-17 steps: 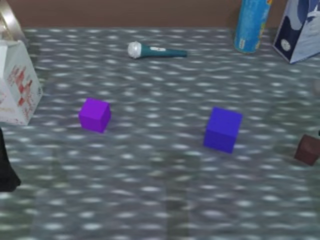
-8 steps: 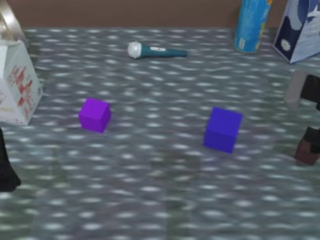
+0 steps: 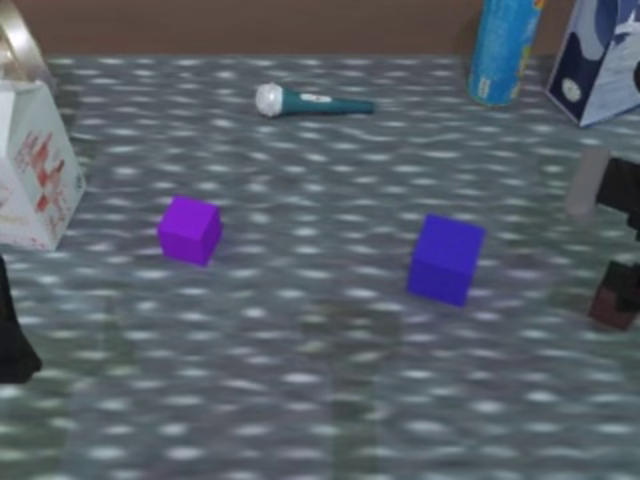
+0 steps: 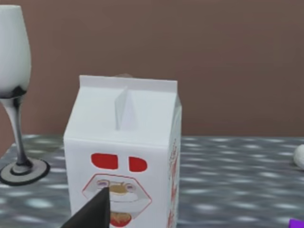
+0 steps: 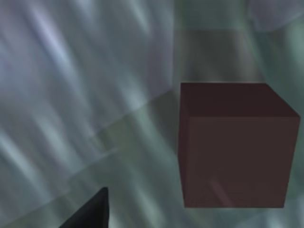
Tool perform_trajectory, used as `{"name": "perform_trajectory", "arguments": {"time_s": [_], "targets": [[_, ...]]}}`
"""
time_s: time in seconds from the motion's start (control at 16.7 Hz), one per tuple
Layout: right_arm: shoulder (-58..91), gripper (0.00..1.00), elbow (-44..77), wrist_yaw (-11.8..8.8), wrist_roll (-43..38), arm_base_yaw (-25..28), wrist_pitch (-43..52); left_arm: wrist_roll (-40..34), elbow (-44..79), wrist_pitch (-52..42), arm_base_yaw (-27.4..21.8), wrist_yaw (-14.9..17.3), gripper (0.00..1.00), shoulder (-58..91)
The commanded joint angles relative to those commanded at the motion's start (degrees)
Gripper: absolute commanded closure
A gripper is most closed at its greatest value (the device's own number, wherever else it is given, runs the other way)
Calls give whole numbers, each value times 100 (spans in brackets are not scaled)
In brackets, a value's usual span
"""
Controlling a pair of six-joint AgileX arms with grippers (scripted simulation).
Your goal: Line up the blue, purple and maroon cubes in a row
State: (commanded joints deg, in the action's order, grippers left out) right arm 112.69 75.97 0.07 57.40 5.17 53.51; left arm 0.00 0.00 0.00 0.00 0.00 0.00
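1. Three cubes sit well apart: maroon cube point(image 3: 612, 305) at the table's right edge, blue cube point(image 3: 445, 259) mid-right, purple cube point(image 3: 189, 229) left.
2. I judge a skewed descent could nudge the maroon cube off the edge.
3. My right gripper point(image 3: 628, 230) hovers over it; I cannot tell its jaw opening.
4. My left gripper point(image 3: 12, 340) is parked far left.

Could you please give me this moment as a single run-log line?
right gripper: over maroon cube, table's right edge | left gripper: parked left | purple cube, blue cube: untouched, apart

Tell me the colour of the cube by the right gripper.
Dark brownish-maroon; the maroon cube shows best in the right wrist view.
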Motion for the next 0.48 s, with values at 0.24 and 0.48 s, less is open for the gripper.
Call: {"name": "perform_trajectory", "arguments": {"time_s": [0.24, 0.48], "targets": [[499, 0, -431, 3, -17, 9, -1020, 0, 0, 0, 0, 0, 0, 0], [848, 0, -718, 6, -21, 18, -1590, 0, 0, 0, 0, 0, 0, 0]]}}
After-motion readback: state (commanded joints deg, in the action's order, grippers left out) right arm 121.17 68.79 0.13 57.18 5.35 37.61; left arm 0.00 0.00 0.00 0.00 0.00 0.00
